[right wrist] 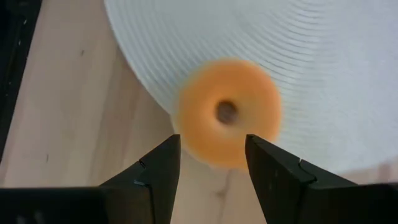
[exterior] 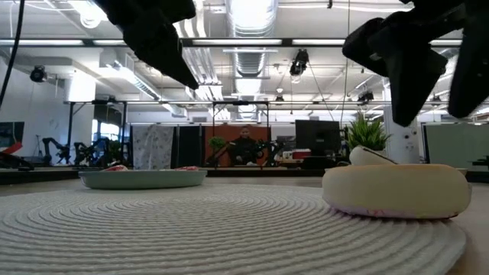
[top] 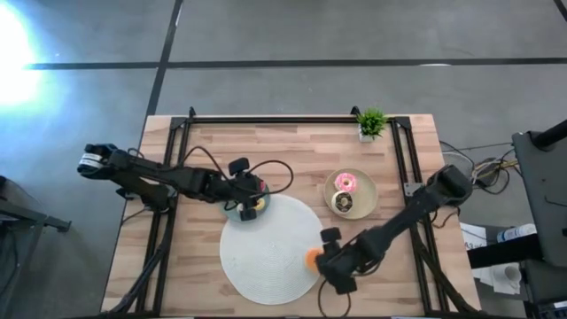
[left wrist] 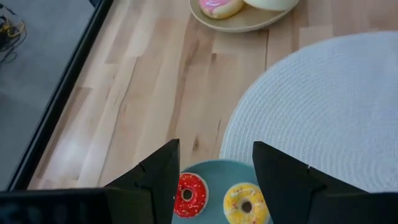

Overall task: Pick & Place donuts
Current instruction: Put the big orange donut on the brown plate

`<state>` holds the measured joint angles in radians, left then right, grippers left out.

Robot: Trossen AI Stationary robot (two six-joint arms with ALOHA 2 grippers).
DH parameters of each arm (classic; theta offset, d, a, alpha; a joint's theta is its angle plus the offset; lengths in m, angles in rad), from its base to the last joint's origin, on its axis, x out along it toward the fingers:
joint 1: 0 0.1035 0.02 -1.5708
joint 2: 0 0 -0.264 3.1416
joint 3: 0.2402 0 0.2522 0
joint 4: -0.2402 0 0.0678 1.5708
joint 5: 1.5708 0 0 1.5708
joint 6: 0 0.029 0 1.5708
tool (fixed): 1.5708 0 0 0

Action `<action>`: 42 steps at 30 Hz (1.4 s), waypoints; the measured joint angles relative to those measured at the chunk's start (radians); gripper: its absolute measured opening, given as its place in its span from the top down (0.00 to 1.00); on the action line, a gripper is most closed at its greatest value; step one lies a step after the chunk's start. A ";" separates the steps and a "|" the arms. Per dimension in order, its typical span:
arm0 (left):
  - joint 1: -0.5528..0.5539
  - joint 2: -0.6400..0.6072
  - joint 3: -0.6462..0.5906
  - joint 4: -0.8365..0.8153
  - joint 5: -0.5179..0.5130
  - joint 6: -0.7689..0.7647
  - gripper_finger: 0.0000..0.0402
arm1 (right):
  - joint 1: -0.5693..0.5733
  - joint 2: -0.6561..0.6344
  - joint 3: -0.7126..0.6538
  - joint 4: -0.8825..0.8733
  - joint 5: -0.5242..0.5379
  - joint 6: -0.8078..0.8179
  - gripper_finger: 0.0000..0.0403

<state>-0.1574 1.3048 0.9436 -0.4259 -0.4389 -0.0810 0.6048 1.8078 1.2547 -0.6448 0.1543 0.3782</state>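
Observation:
The orange donut (right wrist: 229,112) lies flat at the edge of the white mat (right wrist: 323,68), partly over the wood; it also shows in the high view (top: 312,258). My right gripper (right wrist: 212,140) hovers open above it, a finger on each side. My left gripper (left wrist: 214,152) hangs open over the teal plate (left wrist: 211,167), which carries a tiny red donut (left wrist: 188,194) and a tiny yellow donut (left wrist: 244,204). The beige plate (top: 372,197) holds the pink-frosted donut (top: 345,183) and a dark brown donut (top: 342,203).
The big white round mat (top: 266,252) fills the table's middle near side, with the teal plate (top: 232,213) at its far left rim. A small potted plant (top: 370,122) stands at the far edge. Black rails run along the table's left, right and far sides.

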 joint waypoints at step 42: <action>-0.007 0.002 -0.001 0.012 -0.020 0.045 0.56 | -0.134 -0.199 0.016 -0.237 0.221 0.529 0.97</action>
<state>-0.1647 1.3064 0.9428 -0.4136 -0.4589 -0.0357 0.4704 1.6092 1.2709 -0.8819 0.3750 0.9068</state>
